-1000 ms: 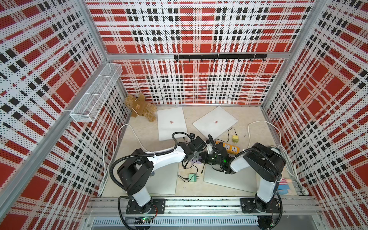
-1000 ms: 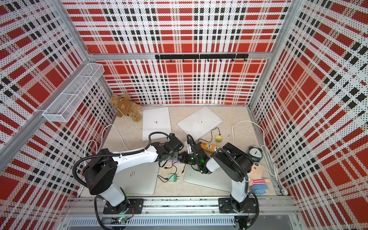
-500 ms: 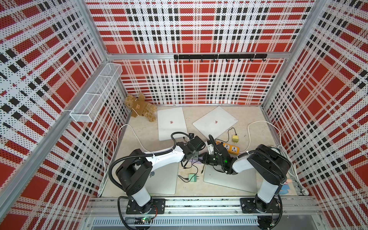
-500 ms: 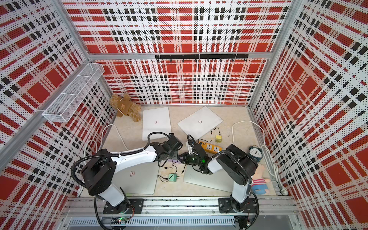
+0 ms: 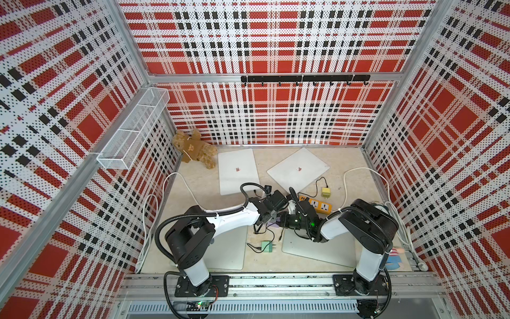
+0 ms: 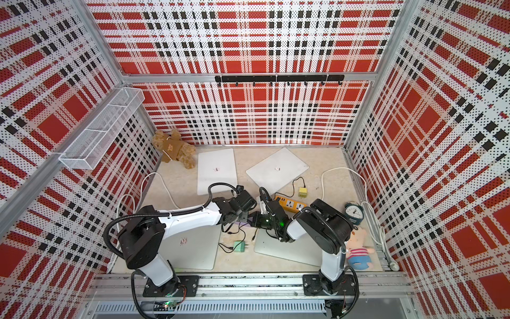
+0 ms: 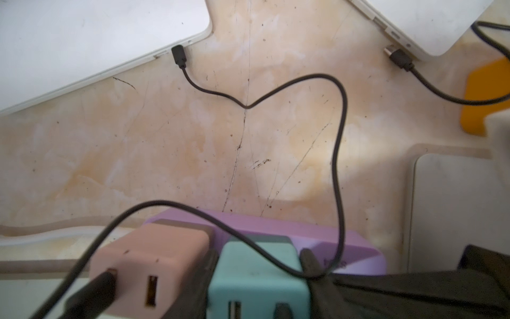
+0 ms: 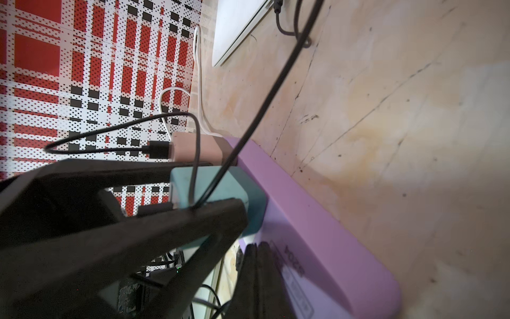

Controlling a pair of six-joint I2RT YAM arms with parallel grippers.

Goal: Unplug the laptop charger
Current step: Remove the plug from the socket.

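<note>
The laptop charger (image 7: 256, 276) is a teal block standing on the face of a purple power strip (image 7: 276, 232), next to a pink charger (image 7: 149, 262). My left gripper (image 7: 258, 279) is shut on the teal block, with one dark finger (image 7: 204, 273) on each side. In the right wrist view the same charger (image 8: 218, 187) sits against the strip (image 8: 317, 234). My right gripper (image 8: 259, 276) is shut, its tips pressing on the strip's face beside the charger. In both top views the two grippers (image 5: 277, 218) (image 6: 255, 221) meet at mid-table and hide most of the strip.
A black cable plug (image 7: 179, 56) sits at a white laptop's edge (image 7: 82, 41). A loose green charger (image 5: 266, 246), an orange strip (image 5: 317, 204) and a yellow charger (image 5: 326, 192) lie nearby. Laptops (image 5: 317, 248) lie under both arms. A teddy bear (image 5: 194, 149) and clock (image 6: 354, 212) sit aside.
Both grippers stay at the strip with the same hold. Both arms have shifted slightly.
</note>
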